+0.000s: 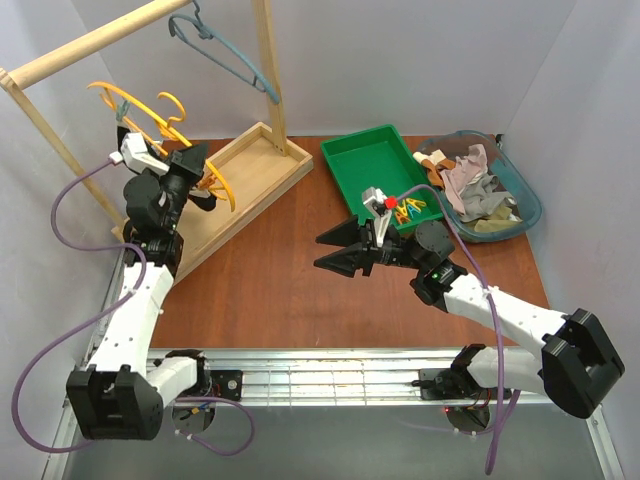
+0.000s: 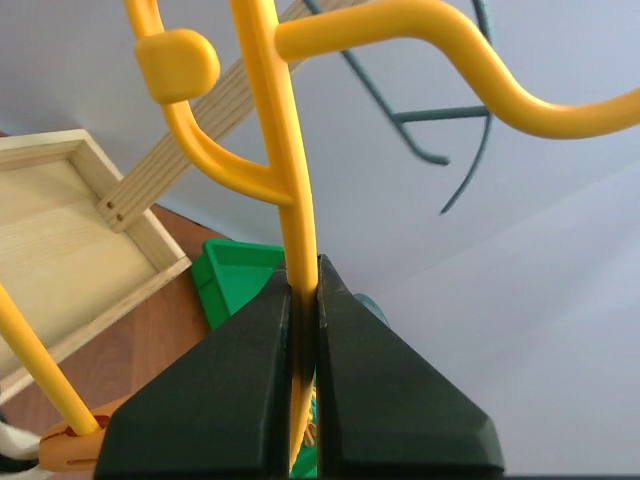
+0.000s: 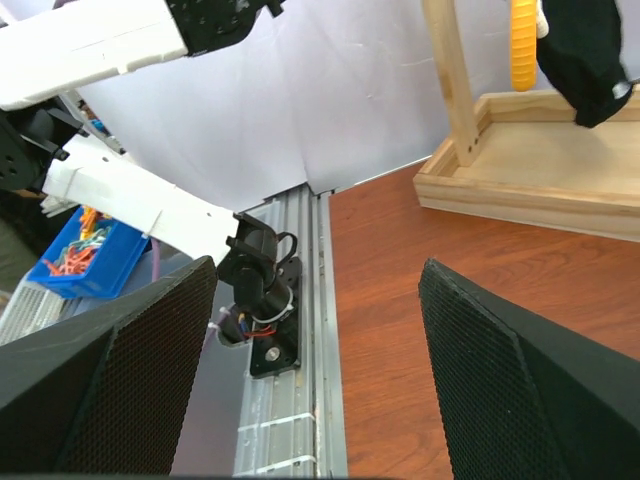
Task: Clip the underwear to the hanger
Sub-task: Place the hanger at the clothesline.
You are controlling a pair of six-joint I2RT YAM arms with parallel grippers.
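From above: left gripper (image 1: 197, 172) pinched shut on the hanger (image 1: 226, 192), up over the wooden rack base (image 1: 255, 165) at the left of the worktop (image 1: 270, 290). Right gripper (image 1: 340, 250) spread wide over mid-worktop, holding nothing and touching nothing, near the green tray (image 1: 365, 160) and its clothes pegs (image 1: 408, 208).

Through the left wrist: both fingers (image 2: 230, 390) pressed flat against the upright yellow stem of the hanger (image 2: 270, 120), jaws all but together, stem squeezed between them.

Through the right wrist: fingers (image 3: 100, 380) far apart, with bare worktop and the metal rail at its edge showing in the gap. Up at top right, the underwear (image 3: 588, 55), black and limp, hanging just beside the yellow bar of the hanger (image 3: 523, 40), above the wooden rack base and well apart from this gripper. Clipped on or merely draped: not clear from so far off.
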